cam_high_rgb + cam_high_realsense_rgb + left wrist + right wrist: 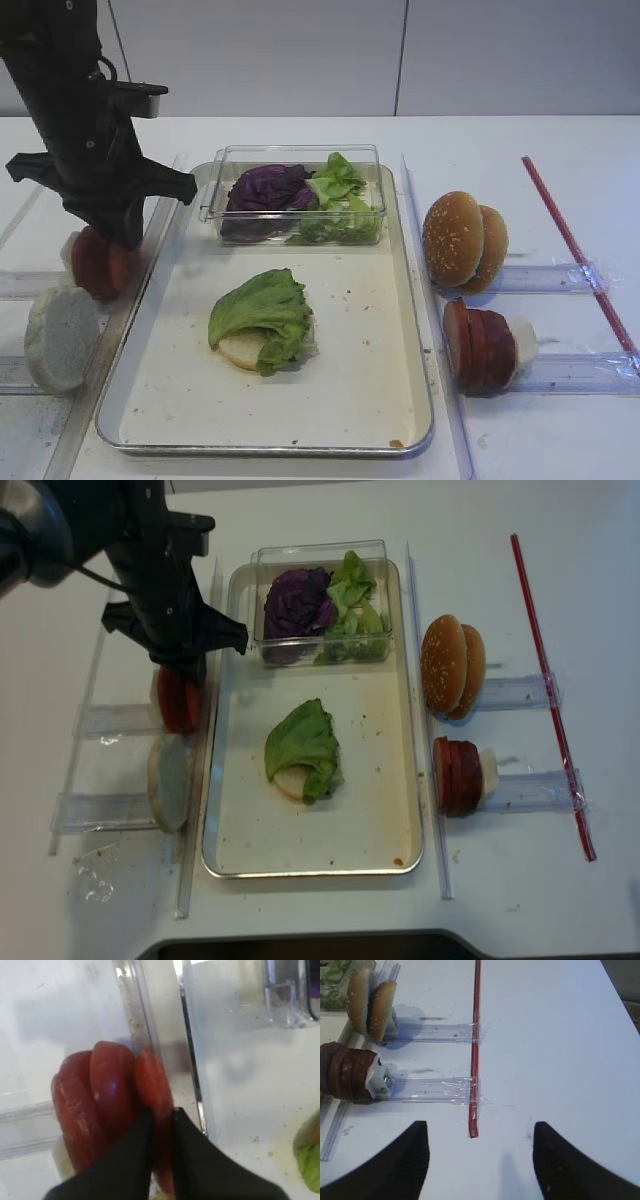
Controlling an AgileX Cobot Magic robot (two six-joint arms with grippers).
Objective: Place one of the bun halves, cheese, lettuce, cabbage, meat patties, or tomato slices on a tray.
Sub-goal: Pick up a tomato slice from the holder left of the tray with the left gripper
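Left of frame: the left fingers (161, 1125) are pinched shut on one of the tomato slices (150, 1090) beside the tray (410, 330). The right fingers (477, 1152) stand open over the bench (560, 1050).

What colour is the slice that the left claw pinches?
Bright glossy red: a tomato slice, best seen in the left wrist view.

White table (520, 150), pale wall panels (300, 50).

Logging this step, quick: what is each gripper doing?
Left gripper: shut on a tomato slice.
Right gripper: open, holding nothing.
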